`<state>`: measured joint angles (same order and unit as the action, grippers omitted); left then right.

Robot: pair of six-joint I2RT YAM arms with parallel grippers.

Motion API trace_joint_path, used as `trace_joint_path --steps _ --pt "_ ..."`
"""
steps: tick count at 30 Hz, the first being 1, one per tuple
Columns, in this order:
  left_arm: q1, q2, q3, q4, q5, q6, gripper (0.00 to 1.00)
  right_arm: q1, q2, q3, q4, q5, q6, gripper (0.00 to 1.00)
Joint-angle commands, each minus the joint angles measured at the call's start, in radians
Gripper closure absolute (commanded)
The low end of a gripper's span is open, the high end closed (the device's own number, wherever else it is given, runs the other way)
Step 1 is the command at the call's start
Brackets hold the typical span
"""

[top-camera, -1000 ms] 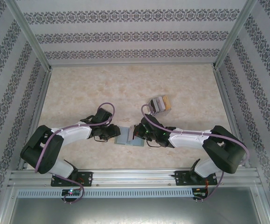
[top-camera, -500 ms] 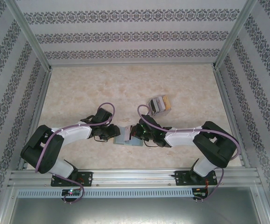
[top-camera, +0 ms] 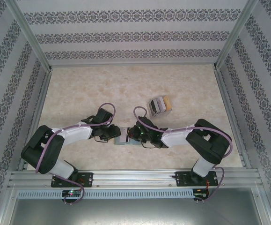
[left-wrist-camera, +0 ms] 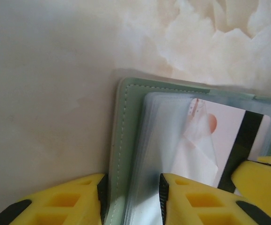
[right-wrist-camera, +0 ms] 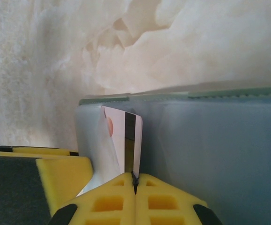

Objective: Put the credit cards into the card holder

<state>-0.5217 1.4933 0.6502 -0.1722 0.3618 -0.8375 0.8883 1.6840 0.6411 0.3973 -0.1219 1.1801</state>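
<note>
The pale stone-look table (top-camera: 79, 89) has both arms reaching in to meet near its front middle. The right arm (top-camera: 205, 140) has swung in toward the left over the last second, and its elbow is closer to the middle now. The left arm (top-camera: 55, 140) has stayed where it was. A clear box (top-camera: 159, 104) with a tan end sits behind them, well apart and untouched.

The green card holder (left-wrist-camera: 126, 140) lies open and flat on the table between the two grippers. The left gripper (left-wrist-camera: 131, 187) rests partly open on the green cover and its see-through pockets, holding them down.

The right gripper (right-wrist-camera: 135, 180) is squeezed tight on one card (right-wrist-camera: 126, 140) — a pale one with a black stripe (right-wrist-camera: 130, 143). As the arm slid left, the card went in among the see-through pockets. It looks like it is inside one pocket, but the plastic is cloudy, so it may only be between two sheets.

So one card seems to be going in — it is not let go yet, and it likely needs a push to get all the way in.
</note>
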Motion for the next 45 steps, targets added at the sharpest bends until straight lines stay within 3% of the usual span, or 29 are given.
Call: trace_joint_path --steps 1,9,26,33,38,45 --pt "-0.017 0.029 0.005 0.056 0.043 -0.011 0.63 0.022 0.035 0.035 -0.021 -0.021 0.004 1.00" --pt "-0.017 0.021 0.007 0.046 0.027 -0.003 0.61 0.023 0.046 0.048 -0.039 -0.065 -0.023 1.00" --pt "-0.017 0.050 0.014 0.061 -0.007 -0.018 0.68 -0.070 -0.042 0.007 -0.151 -0.160 -0.138 1.00" --pt "-0.017 0.054 0.015 0.071 0.003 -0.021 0.67 -0.064 0.021 0.045 -0.115 -0.220 -0.135 1.00" --pt "-0.017 0.048 0.014 0.077 0.011 -0.019 0.66 -0.050 0.061 0.094 -0.109 -0.221 -0.134 1.00" --pt "-0.017 0.041 0.007 0.083 0.020 -0.023 0.65 -0.017 0.079 0.095 -0.065 -0.121 -0.044 1.00"
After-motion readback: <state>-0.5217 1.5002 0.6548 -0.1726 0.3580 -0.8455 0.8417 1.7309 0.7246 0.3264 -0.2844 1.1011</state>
